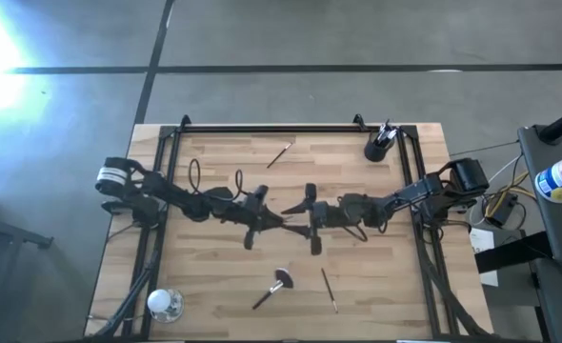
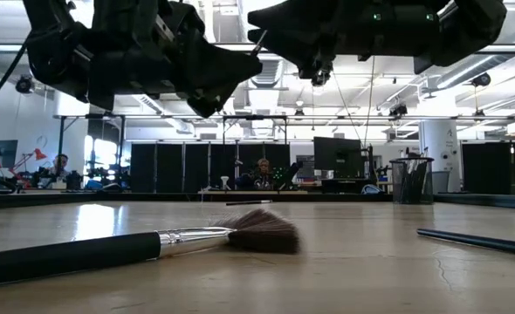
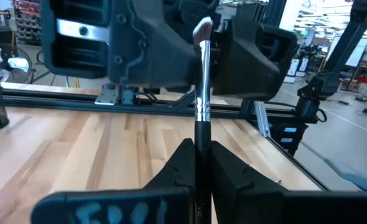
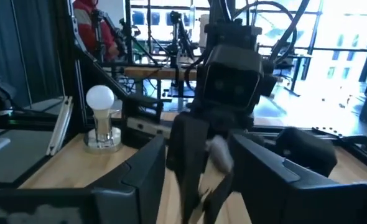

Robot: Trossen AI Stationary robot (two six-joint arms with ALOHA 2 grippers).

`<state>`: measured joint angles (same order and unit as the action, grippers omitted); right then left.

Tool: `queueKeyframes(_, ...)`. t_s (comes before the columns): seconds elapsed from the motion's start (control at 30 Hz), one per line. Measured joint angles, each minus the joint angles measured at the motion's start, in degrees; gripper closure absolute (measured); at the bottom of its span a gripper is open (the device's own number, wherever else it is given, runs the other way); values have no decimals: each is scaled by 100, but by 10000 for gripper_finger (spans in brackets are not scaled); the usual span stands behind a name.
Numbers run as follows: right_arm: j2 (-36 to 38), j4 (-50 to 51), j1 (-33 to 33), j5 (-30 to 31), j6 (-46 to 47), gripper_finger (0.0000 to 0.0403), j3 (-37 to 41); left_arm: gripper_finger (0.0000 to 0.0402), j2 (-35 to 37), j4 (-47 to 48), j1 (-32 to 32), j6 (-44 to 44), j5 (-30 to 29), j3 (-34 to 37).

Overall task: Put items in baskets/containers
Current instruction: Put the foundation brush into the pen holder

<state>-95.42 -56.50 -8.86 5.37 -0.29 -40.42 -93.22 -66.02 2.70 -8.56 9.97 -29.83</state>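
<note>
The left gripper is clenching a makeup brush by its dark handle above the middle of the table, the brush's long axis running straight out from the fingers, bristle tip pointing at the right gripper. The right gripper is facing it with fingers partly open around the bristle end, gripping nothing. Both arms are reaching inward, wrists level. The dark cup is standing at the far right corner

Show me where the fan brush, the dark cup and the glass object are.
fan brush [image 2: 262,234], low view, on its bristles
dark cup [image 1: 376,149], high view, on its rim
glass object [image 1: 163,303], high view, on its rounded top
</note>
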Motion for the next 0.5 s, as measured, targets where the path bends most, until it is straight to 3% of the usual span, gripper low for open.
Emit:
queueKeyframes(0.13, 0, -1, 0, 1, -35, 264, -34, 383, -14, -2, 0, 0, 5, -4)
queueKeyframes(0.4, 0, 9, 2, -86, -199, 379, -31, 383, 54, 11, 2, -7, 98, -2)
queueKeyframes(0.5, 0, 11, 0, -97, -222, 385, -31, 377, 54, 22, 2, -47, 116, -1)
